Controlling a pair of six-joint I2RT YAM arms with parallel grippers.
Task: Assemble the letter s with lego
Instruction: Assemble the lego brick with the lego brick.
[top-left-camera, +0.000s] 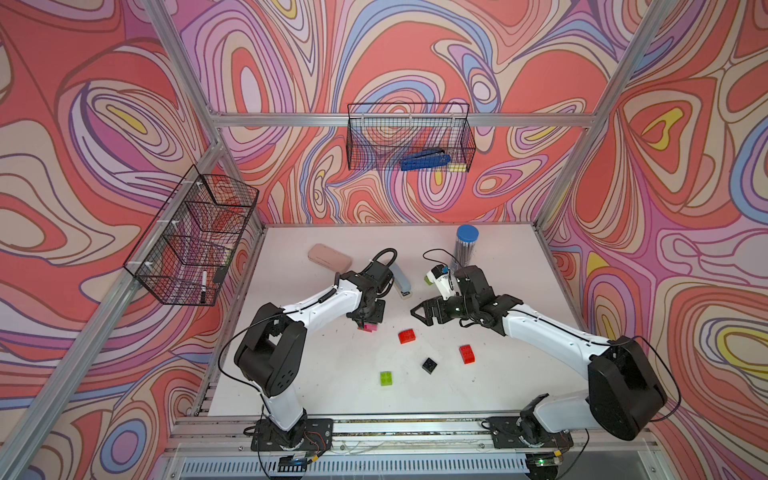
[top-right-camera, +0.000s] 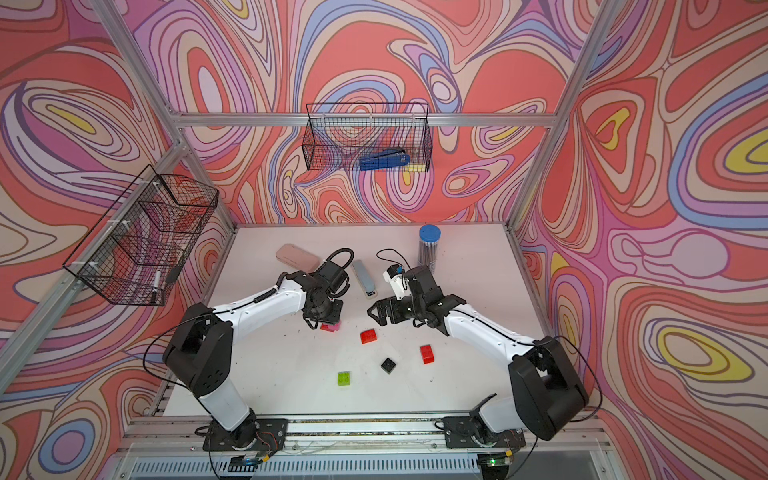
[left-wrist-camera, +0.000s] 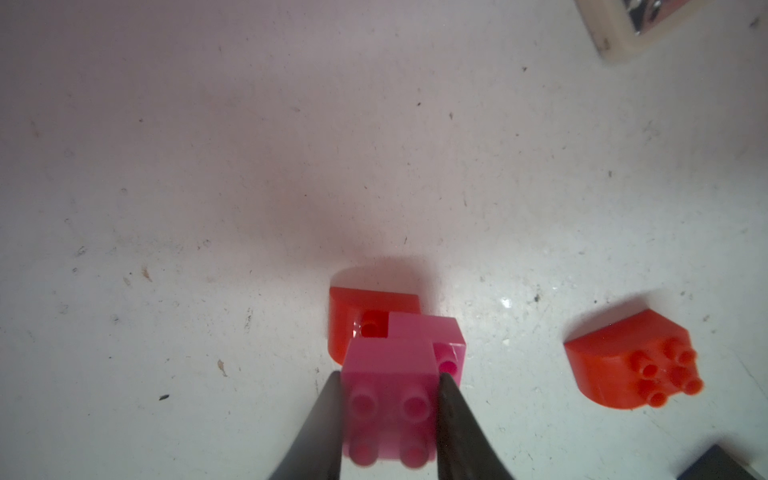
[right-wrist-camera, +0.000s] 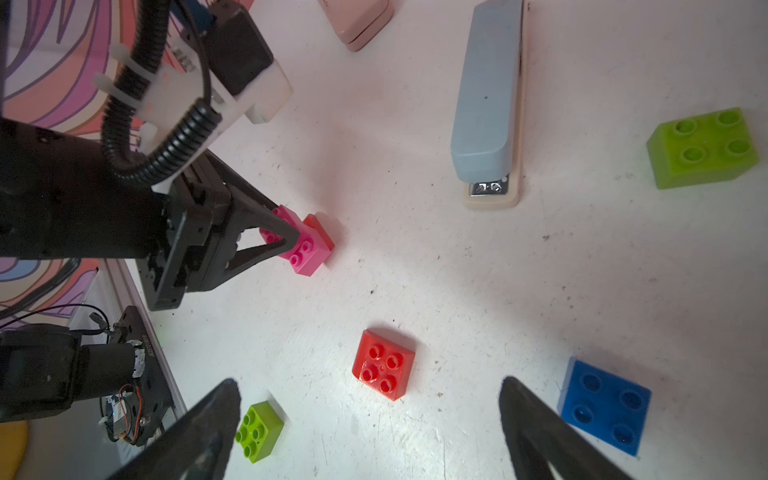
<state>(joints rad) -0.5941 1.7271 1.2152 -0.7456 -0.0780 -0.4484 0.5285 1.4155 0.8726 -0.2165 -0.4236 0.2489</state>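
Observation:
My left gripper (left-wrist-camera: 390, 386) is shut on a pink lego brick (left-wrist-camera: 390, 399), one finger on each side. The brick overlaps a second pink brick (left-wrist-camera: 440, 336), which lies partly over a red brick (left-wrist-camera: 357, 316) on the white table. In both top views this stack (top-left-camera: 370, 327) (top-right-camera: 332, 327) peeks out under the left gripper (top-left-camera: 368, 321). My right gripper (right-wrist-camera: 369, 386) hangs open above a loose red brick (right-wrist-camera: 383, 365) (top-left-camera: 406, 336), holding nothing. Around it lie a lime brick (right-wrist-camera: 258, 430) (top-left-camera: 386, 378), a blue brick (right-wrist-camera: 604, 405), another lime brick (right-wrist-camera: 702, 147), a black brick (top-left-camera: 429, 365) and a red brick (top-left-camera: 467, 354).
A grey-blue stapler (top-left-camera: 402, 282) (right-wrist-camera: 488, 104) lies between the two wrists. A pink oblong case (top-left-camera: 330, 256) sits at the back left and a blue-lidded jar (top-left-camera: 466, 245) at the back right. Wire baskets (top-left-camera: 409, 137) (top-left-camera: 191, 241) hang on the walls.

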